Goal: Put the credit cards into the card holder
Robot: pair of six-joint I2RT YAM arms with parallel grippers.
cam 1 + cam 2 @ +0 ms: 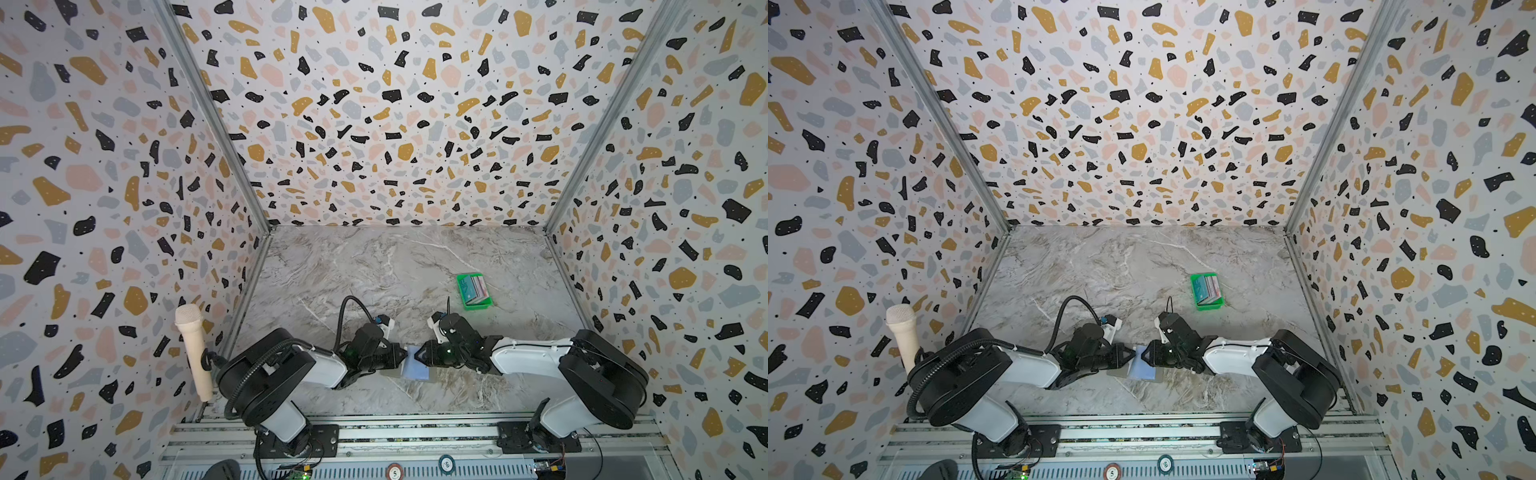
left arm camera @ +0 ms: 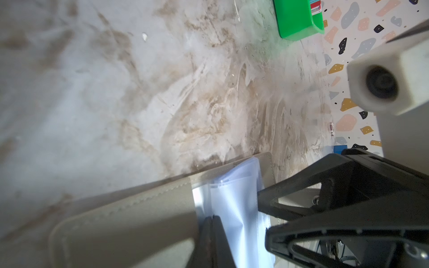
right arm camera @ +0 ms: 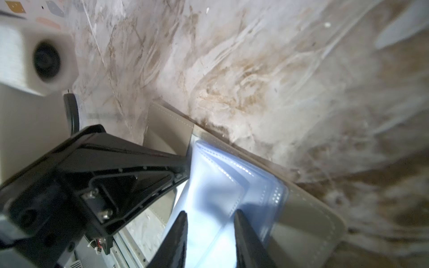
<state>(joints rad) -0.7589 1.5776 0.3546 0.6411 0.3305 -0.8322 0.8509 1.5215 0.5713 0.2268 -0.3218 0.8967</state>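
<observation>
The card holder (image 1: 415, 365) (image 1: 1144, 370) lies open near the table's front middle, taupe cover (image 2: 139, 208) (image 3: 301, 220) down, pale-blue clear pockets up. My left gripper (image 1: 405, 355) (image 2: 213, 219) is shut, its tip at the edge where the taupe flap meets the pockets; a pinched sheet cannot be made out. From the opposite side, my right gripper (image 1: 417, 353) (image 3: 210, 215) stands open, its fingers on either side of a raised fold of the pockets. The credit cards (image 1: 478, 289) (image 1: 1209, 289) stand on edge in a green tray, behind and to the right of both grippers.
The green tray (image 1: 473, 306) (image 2: 294, 25) sits right of the table's middle. A beige microphone (image 1: 193, 353) hangs on the left wall by the left arm's base. Terrazzo-patterned walls close three sides; a metal rail (image 1: 415, 436) runs along the front.
</observation>
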